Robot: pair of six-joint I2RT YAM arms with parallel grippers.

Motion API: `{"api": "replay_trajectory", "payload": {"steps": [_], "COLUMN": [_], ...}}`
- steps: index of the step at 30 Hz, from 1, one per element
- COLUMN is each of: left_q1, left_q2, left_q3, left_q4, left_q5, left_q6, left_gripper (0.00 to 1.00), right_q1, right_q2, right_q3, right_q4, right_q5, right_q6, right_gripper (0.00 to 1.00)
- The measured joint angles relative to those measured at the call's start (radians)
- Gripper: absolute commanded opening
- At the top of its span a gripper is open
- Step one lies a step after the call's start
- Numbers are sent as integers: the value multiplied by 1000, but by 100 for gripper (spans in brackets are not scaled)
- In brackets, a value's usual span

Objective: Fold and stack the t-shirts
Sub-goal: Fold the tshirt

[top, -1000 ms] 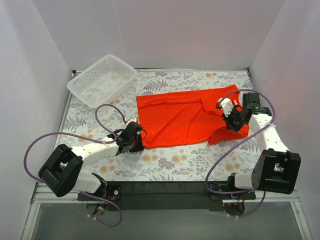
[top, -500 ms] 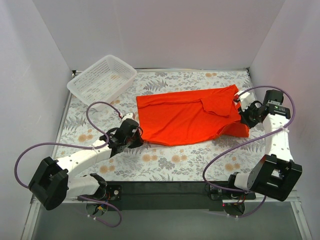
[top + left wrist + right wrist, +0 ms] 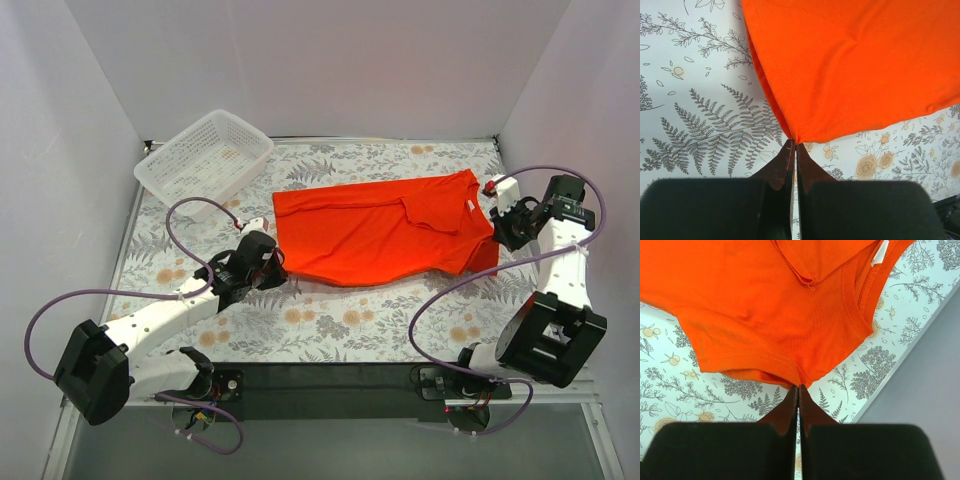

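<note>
Left wrist: left end effector (image 3: pixel 794 149) pinches the t-shirt (image 3: pixel 850 65) corner.

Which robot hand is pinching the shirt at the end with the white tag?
The right hand: it pinches the t-shirt at the collar end, where the tag shows. The left hand pinches a plain corner.
</note>
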Motion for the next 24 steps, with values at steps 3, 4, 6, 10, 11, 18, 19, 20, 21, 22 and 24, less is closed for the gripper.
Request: {"api": "replay_trajectory", "payload": {"steps": [3,4,6,10,11,18,19,20,21,22,24], "left_q1": [0,0,0,7,9,51,56,61,65,70,75], "left_q2": [0,0,0,24,34,126,144,163,177,196,224], "left_q3": [2,4,9,44,57,134,148,161,170,184,204], "left_q4": [-8,-13,-21,-36,-40,-42,-43,-42,-42,-42,-43], "left_q5": [-7,-11,-21,-44,-50,-74,-76,-77,-77,-78,-80], "left_q6": [0,0,0,2,3,37,45,53,58,68,80], "left_gripper": [0,0,0,0,0,0,0,0,0,0,0], "right_q1": [0,0,0,0,0,0,0,0,0,0,0], "right_q2": [17,25,44,85,97,196,214,230,246,260,290], "right_q3": [8,14,34,84,98,187,201,215,227,238,265], "right_q4": [-5,-5,-6,-6,-6,-10,-11,-10,-10,-10,-11], "right_q5": [-6,-8,-16,-26,-29,-64,-72,-79,-85,-92,-103], "right_q6": [-2,-2,-2,1,2,23,27,31,37,44,57], "right_gripper": [1,1,1,1,1,1,1,1,1,1,1]}}
